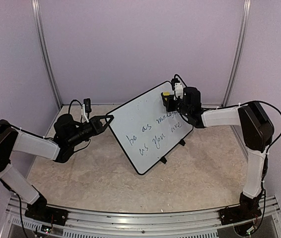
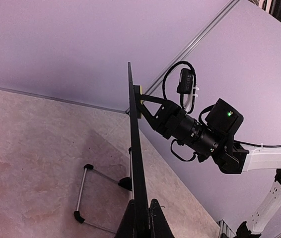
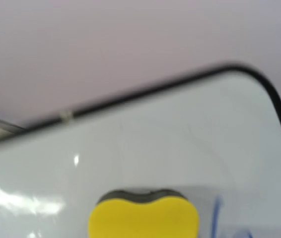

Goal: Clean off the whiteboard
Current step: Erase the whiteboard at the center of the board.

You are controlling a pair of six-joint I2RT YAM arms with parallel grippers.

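The whiteboard [image 1: 140, 126] stands tilted on the table on its silver-grey metal stand [image 2: 83, 191], with dark handwriting [image 1: 155, 133] across its lower half. My left gripper [image 1: 109, 119] is shut on the board's left edge; in the left wrist view the board [image 2: 135, 163] runs edge-on between the closed fingers [image 2: 130, 223]. My right gripper [image 1: 169, 100] holds a yellow sponge [image 1: 166, 93] against the board's upper right part. In the right wrist view the sponge [image 3: 143, 215] sits flat on the white surface [image 3: 170, 144], with blue marks [image 3: 217, 213] just to its right. The right fingers are hidden there.
Pale walls with metal corner posts [image 1: 46, 54] close in the back and sides. The beige table [image 1: 81, 173] stretches in front of the board. A metal rail [image 1: 140, 220] with both arm bases runs along the near edge.
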